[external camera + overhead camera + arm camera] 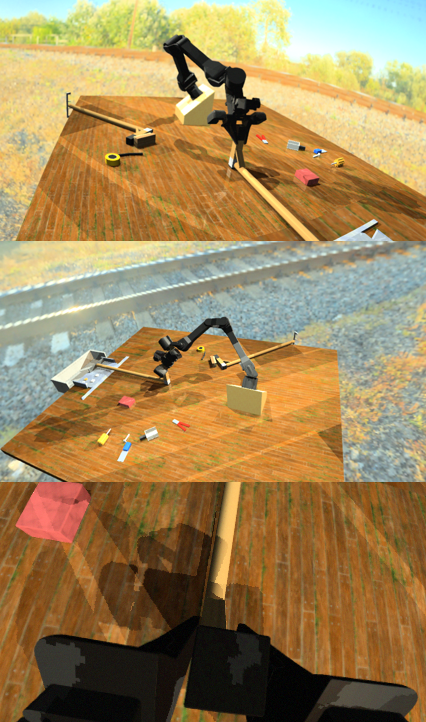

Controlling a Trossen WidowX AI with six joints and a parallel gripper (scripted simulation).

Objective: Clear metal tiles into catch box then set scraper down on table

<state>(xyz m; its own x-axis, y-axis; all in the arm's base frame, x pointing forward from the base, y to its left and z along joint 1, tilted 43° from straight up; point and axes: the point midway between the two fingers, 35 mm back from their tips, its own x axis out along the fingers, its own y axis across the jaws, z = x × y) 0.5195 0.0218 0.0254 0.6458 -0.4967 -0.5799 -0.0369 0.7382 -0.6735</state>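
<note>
At nine o'clock on the table, top view: the steel bench plate (pixel 103 372), with the pale catch box (pixel 67 369) at its far side.
Tiles: several small pieces, pale and orange, lie on the plate; an exact count I cannot tell.
Long scraper (pixel 131 372) (pixel 272 200) (pixel 229 537): shaft slants from the gripper toward nine o'clock, far end over the plate.
Gripper (pixel 166 375) (pixel 239 142) (pixel 217 626): clamped on the wooden grip at the scraper's near end.
Red block (pixel 126 401) (pixel 306 176) (pixel 55 512): at eight o'clock from the gripper, apart from the shaft.
Yellow tape roll (pixel 200 349) (pixel 112 159): at one o'clock from the gripper.
Red-handled pliers (pixel 183 425) (pixel 261 139): flat, near six o'clock.
</note>
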